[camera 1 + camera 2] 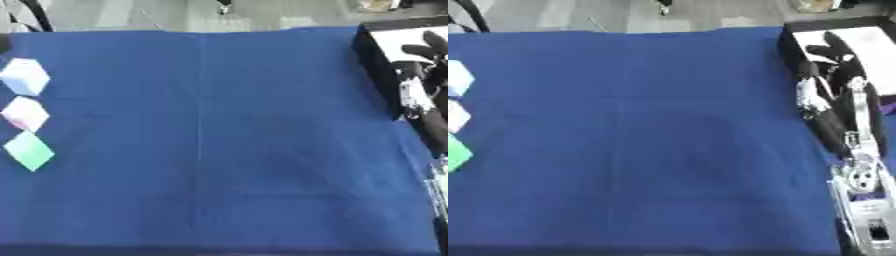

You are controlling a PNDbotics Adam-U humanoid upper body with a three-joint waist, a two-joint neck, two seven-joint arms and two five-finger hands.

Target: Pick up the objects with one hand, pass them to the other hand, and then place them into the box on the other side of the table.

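Right hand (839,54) poised over the box (398,35) at the far right edge of the blue surface (219,150), fingers relaxed and spread, holding nothing. Three blocks lined up at the left edge, well apart from it: white (24,76), pink (24,113), green (29,150); no left hand in view. Likely trouble ahead: knocking a neighbour while lifting one block, or dropping it mid-pass.

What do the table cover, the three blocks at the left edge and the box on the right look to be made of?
Table cover: blue cloth, matte, with fold creases. White block, pink block and green block: pale, flat-faced, sharp-edged, possibly foam or plastic; unclear. Box: dark rigid walls, white inside, maybe plastic or card. The right hand is over it.
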